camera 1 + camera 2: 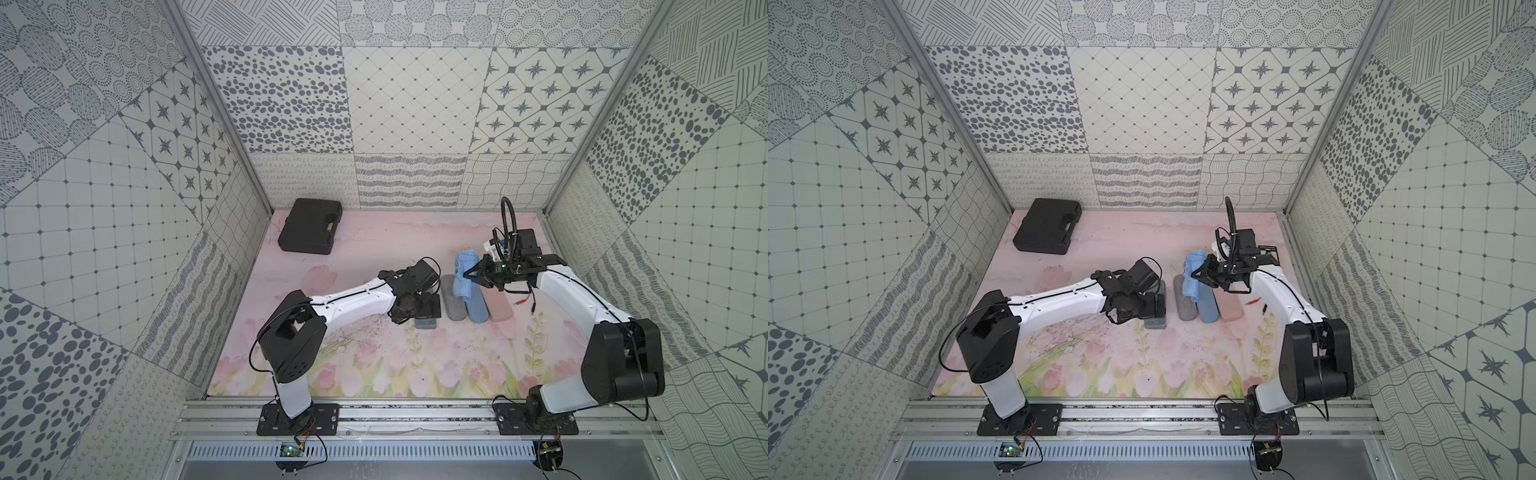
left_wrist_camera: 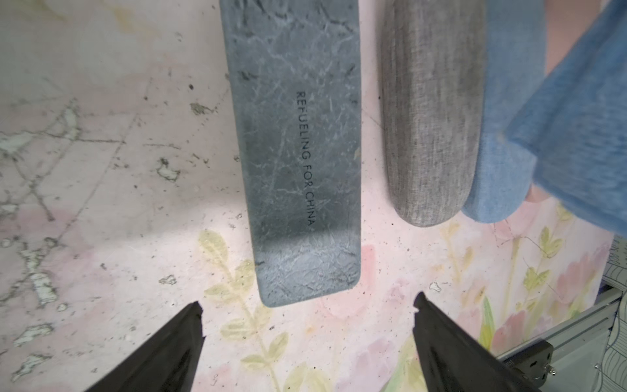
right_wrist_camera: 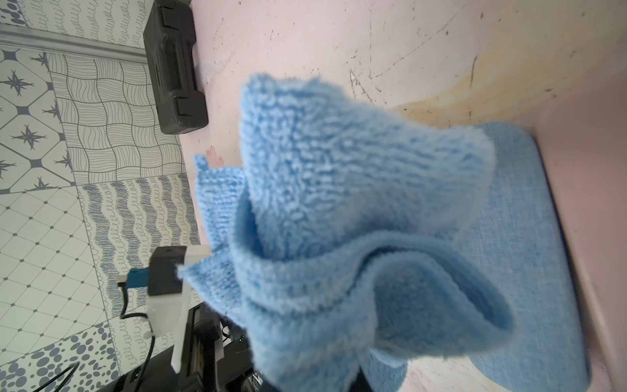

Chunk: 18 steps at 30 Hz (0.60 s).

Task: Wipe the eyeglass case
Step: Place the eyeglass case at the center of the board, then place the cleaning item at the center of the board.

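Currently the blue fabric-covered eyeglass case [image 1: 478, 311] lies mid-table, touching a grey woven oval case [image 2: 431, 135] and just beside a pink case [image 1: 500, 309]. Over its far end the right gripper [image 1: 471, 277] pinches a bunched light-blue microfibre cloth [image 3: 339, 203]. The left gripper [image 2: 307, 305] gapes wide above a slate textured flat case [image 2: 298, 152], holding nothing. Unbraced, the blue case would likely slide into its neighbours under a stroke.
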{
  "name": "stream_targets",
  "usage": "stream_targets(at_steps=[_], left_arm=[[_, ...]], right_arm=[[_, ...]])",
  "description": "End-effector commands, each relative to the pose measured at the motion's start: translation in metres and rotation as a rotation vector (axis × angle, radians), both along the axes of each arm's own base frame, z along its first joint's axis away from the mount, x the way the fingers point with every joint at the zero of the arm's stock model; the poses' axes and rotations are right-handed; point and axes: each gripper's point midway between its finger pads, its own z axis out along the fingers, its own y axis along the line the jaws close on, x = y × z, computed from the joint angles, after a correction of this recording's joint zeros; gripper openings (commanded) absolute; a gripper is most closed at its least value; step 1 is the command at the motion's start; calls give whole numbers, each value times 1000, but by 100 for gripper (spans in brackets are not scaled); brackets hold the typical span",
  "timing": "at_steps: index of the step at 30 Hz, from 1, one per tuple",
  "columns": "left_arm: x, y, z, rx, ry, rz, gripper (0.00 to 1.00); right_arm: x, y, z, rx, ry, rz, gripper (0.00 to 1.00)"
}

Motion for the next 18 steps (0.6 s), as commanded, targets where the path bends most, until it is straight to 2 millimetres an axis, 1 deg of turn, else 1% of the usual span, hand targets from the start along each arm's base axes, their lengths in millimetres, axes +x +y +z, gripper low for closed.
stream_targets(at_steps=[1, 7, 13, 14, 15, 16, 18], left_arm=[[20, 24, 28, 92, -230, -26, 100], [32, 59, 57, 190, -414, 3, 99], [40, 101, 96, 272, -611, 94, 100], [41, 112, 101, 277, -642, 134, 100], [41, 124, 104, 273, -666, 190, 100], [40, 132, 103, 248, -675, 224, 100], [38, 143, 95, 168, -658, 237, 100]], right_arm=[[13, 0, 13, 6, -52, 7, 0], [13, -1, 17, -5, -52, -6, 0], [13, 1, 19, -33, -52, -10, 0], [14, 2, 20, -40, -52, -9, 0], [15, 2, 21, -50, -53, -8, 0], [16, 2, 23, -59, -55, -5, 0], [17, 0, 26, -87, -55, -1, 0]])
